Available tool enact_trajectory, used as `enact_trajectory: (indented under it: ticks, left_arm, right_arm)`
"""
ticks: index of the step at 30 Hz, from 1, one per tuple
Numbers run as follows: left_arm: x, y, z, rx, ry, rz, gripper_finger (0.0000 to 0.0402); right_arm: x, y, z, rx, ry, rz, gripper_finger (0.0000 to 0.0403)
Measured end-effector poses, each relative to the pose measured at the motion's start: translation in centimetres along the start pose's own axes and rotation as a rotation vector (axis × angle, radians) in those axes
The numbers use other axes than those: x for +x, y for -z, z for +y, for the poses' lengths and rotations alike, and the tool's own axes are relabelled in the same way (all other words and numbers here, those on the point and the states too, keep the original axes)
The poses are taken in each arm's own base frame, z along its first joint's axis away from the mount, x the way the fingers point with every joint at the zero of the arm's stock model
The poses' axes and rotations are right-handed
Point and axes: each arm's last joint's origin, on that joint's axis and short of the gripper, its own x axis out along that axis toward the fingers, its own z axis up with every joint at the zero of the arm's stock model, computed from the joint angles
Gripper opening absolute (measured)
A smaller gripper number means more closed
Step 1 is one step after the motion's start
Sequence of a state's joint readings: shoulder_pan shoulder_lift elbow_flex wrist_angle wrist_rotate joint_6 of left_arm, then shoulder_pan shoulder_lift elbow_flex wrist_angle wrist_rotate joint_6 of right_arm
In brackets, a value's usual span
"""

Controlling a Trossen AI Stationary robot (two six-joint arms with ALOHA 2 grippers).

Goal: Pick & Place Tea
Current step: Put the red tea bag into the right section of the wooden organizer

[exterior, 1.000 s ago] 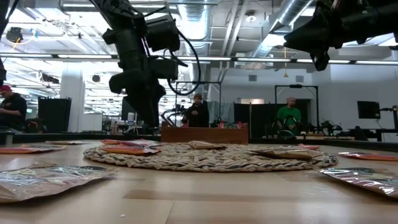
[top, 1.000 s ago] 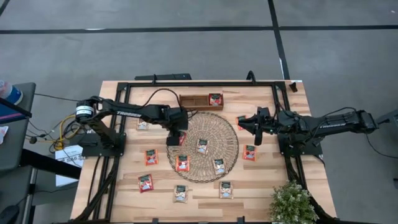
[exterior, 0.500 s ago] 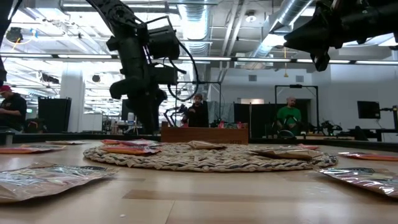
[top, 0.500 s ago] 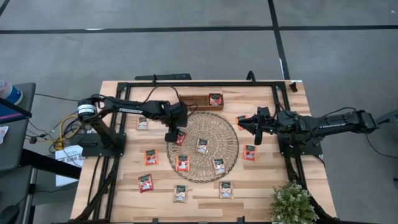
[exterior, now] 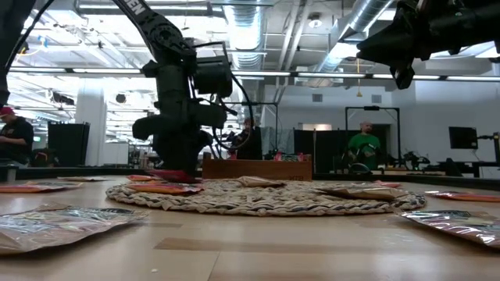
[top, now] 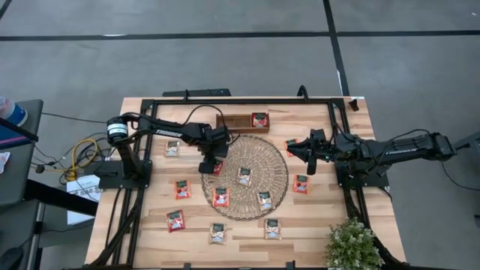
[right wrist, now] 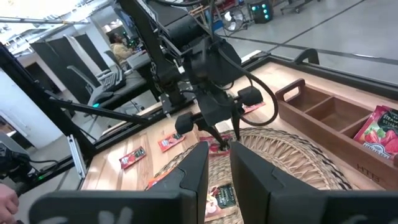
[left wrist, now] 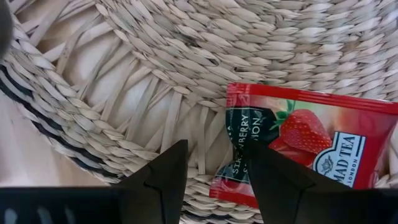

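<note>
We see left gripper [top: 209,163] low over mat [top: 270,150] left edge, fingers [left wrist: 163,180] part open, straddling corner of red sachet [left wrist: 298,146] lying flat on mat rim, not gripped. Right gripper [top: 310,163] hangs high just off mat's right edge, fingers [right wrist: 193,174] narrow, empty. Other sachets [top: 244,176] lie on mat and around it; one sachet in tray [top: 234,121] behind mat.
</note>
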State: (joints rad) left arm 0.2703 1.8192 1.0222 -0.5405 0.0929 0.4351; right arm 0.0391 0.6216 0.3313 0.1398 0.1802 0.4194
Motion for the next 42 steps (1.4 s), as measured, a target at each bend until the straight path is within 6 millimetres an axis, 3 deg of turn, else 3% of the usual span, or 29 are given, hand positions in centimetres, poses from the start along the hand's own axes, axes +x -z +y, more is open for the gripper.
enact_trajectory:
  ticks: [6,18,33,42]
  left_arm:
    - [0.0,0.0,0.0,-0.002,0.003,0.011,0.0147]
    - [-0.6,-0.8,0.3,0.001,-0.029,0.005,0.0054]
    - [-0.6,-1.0,0.0,0.013,-0.084,0.028,0.0010]
    - [-2.3,-2.6,0.6,0.017,-0.137,0.039,0.0000]
  right_arm:
    - [0.0,0.0,0.0,0.000,0.001,0.002,0.0060]
    - [0.0,0.0,0.0,-0.001,0.002,0.004,0.0060]
    - [0.0,0.0,0.0,-0.001,0.002,0.004,0.0060]
    - [0.0,0.0,0.0,-0.001,0.002,0.004,0.0060]
